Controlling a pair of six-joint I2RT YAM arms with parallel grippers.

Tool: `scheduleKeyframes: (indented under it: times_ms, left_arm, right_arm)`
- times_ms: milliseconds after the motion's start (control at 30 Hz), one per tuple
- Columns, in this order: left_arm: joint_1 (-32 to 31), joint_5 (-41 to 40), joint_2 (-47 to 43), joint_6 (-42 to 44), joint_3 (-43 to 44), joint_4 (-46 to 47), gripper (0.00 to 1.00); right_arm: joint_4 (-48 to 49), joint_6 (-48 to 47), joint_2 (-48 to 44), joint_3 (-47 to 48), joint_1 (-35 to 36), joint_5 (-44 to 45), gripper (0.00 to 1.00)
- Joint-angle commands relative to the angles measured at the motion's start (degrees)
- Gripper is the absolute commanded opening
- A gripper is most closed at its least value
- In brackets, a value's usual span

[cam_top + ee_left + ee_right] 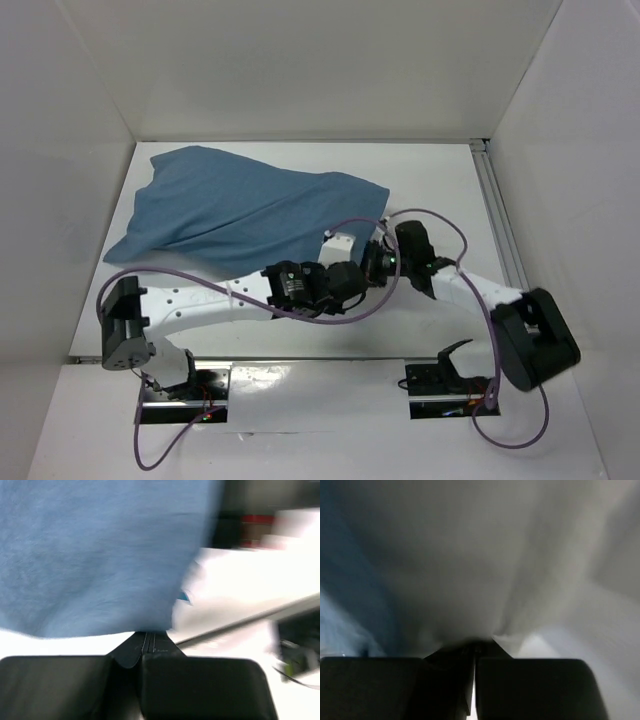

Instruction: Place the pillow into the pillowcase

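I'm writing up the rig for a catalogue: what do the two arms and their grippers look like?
White tubular links joined by chunky black joint housings make up the left arm and right arm. A thin purple cable loops along each. The left gripper and right gripper have blocky matte-black fingers tapering to narrow tips.

A white table (440, 190) is enclosed by pale walls (300, 60) on three sides. The dusty-blue pillowcase (240, 215) is laid across its left and middle part, wrinkled and bulging. A metal rail (497, 215) is fixed along the right edge.
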Motion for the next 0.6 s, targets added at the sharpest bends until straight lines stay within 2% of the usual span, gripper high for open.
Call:
scheduleKeyframes:
  times_ms: [0,100,133,200,233,267,333,467,567]
  left_arm:
    - [-1.11,5.80,-3.87,7.52,7.61,5.64,0.00]
    - [-1.11,15.19,-3.87,14.37,15.61,11.44,0.00]
    - [-1.11,20.35,-3.87,17.61,21.20,13.20,0.00]
    - [-1.11,23.64,-2.12,20.53,28.34,13.21,0.00]
    - [-1.11,25.39,-0.37,22.02,32.11,12.69,0.00]
    - [-1.11,28.20,0.52,24.47,39.46,11.38,0.00]
    - [-1.11,29.45,1.23,25.63,44.52,11.37,0.00]
    - [-0.59,28.76,-0.17,26.78,43.59,13.39,0.00]
    - [2.65,29.36,-0.70,25.64,40.69,14.01,0.00]
  right_arm:
    - [12.12,-0.79,7.38,10.16,3.00,-3.34,0.03]
    - [19.07,1.57,15.29,19.90,4.76,-6.04,0.00]
    - [20.74,3.85,17.13,22.54,4.76,-7.02,0.00]
    - [26.80,6.67,20.92,29.58,4.76,-9.21,0.00]
    - [27.78,7.90,21.54,31.86,4.76,-9.22,0.00]
    - [29.00,9.48,22.07,35.37,4.76,-9.92,0.00]
    - [29.02,10.02,22.07,37.50,4.76,-9.93,0.00]
    - [25.32,6.77,24.44,35.76,8.44,-7.20,0.00]
    - [33.03,10.53,26.47,27.87,9.51,-7.20,0.00]
